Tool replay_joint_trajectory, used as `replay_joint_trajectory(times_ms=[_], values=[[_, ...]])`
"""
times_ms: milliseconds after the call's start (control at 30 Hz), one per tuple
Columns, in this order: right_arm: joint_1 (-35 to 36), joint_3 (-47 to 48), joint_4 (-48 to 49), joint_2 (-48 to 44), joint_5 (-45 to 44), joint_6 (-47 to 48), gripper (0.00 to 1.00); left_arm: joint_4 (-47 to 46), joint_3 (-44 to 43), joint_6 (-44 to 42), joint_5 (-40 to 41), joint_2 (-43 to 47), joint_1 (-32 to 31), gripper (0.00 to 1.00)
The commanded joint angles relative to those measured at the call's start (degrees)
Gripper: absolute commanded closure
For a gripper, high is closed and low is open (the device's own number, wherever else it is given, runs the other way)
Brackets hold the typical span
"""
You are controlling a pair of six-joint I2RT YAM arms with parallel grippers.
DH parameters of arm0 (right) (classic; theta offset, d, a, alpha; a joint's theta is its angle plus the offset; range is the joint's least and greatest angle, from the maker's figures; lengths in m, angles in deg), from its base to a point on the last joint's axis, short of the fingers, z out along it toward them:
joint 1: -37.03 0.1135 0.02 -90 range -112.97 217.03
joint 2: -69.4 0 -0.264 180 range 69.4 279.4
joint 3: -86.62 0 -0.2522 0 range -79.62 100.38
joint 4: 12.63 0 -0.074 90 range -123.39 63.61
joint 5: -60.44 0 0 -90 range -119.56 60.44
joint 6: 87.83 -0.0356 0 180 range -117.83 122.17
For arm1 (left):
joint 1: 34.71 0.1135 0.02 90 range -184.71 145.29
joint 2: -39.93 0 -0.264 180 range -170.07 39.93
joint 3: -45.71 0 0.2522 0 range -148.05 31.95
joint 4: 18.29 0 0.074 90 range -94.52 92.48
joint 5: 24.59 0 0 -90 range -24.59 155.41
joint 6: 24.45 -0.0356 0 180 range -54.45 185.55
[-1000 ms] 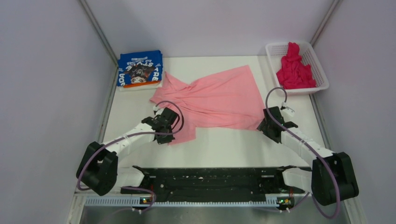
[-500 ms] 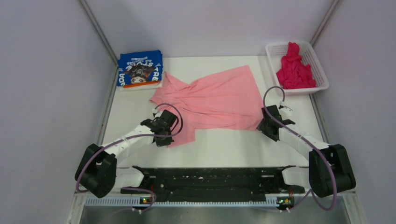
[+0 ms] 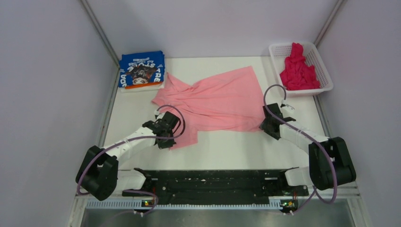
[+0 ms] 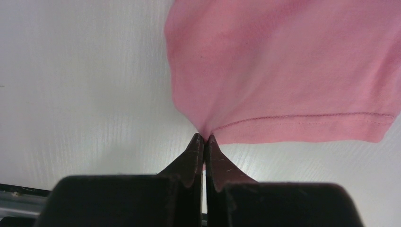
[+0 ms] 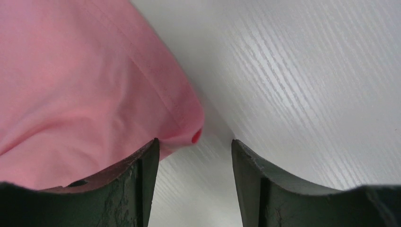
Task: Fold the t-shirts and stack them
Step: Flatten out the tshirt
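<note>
White table [image 3: 227, 146] carries the pink t-shirt [image 3: 217, 101], spread unfolded at centre. Left gripper [image 4: 204, 138] stays pinched on its near hem corner. Right gripper [image 5: 194, 146], jaws spread, has edged up to the opposite corner, so a fold looks close.

A lab test booth: a white table [image 3: 227, 149] boxed in by plain pale panels [image 3: 42, 94].

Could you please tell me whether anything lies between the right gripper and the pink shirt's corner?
Nothing visible does. The right gripper is open, and the corner of the pink shirt lies right at the gap between its fingers, its edge at one of them, with the white table beneath.
</note>
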Motion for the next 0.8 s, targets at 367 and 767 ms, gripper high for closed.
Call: replay_joint_trajectory(times_ms=[367, 767], values=[[-2.73, 4.56, -7.47, -12.22, -5.48, 1.65, 0.44, -0.18, -0.76, -0.17, 1.07, 1.17, -0.16, 1.0], [-2.8, 6.92, -2.98, 0.98, 1.15, 3.86, 0.45, -0.11, -1.44, -0.78, 1.54, 1.1, -0.15, 1.0]])
